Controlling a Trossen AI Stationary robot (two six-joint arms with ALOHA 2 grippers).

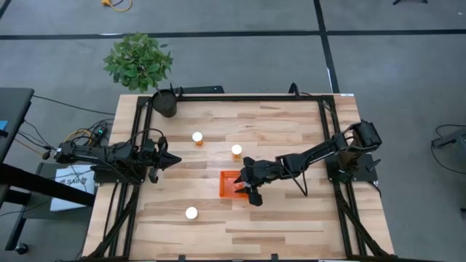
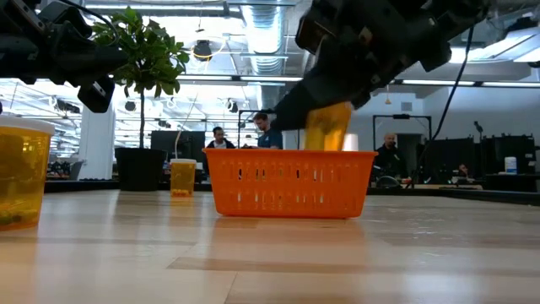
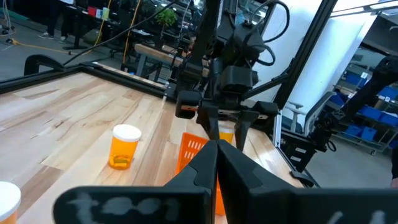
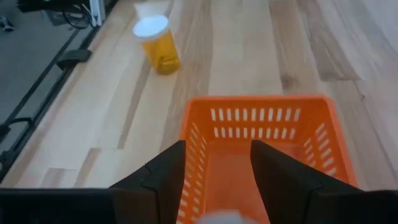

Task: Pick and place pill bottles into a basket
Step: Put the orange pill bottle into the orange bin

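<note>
The orange basket (image 1: 227,186) stands on the table's middle; it also shows in the low view (image 2: 291,181) and the right wrist view (image 4: 264,143). My right gripper (image 1: 248,186) hangs over it, shut on a pill bottle (image 2: 327,127). Three other bottles stand upright on their bases on the table: one far left of the basket (image 1: 197,138), one just beyond it (image 1: 237,151), one nearer the front edge (image 1: 191,213). My left gripper (image 1: 172,160) is shut and empty, left of the basket, above the table. My right gripper holds the pill bottle between its two fingers (image 3: 211,127), one on either side of the orange body (image 3: 226,134). The fingers slant down from the table's right side. The bottle is lifted clear, its lower end about level with the basket's rim, its white cap (image 4: 221,216) toward the wrist.
A dark round pot with a green plant (image 1: 138,62) stands at the far left corner. A black frame (image 1: 247,96) runs along the table's edges. People show in the room beyond the table (image 2: 266,131).
</note>
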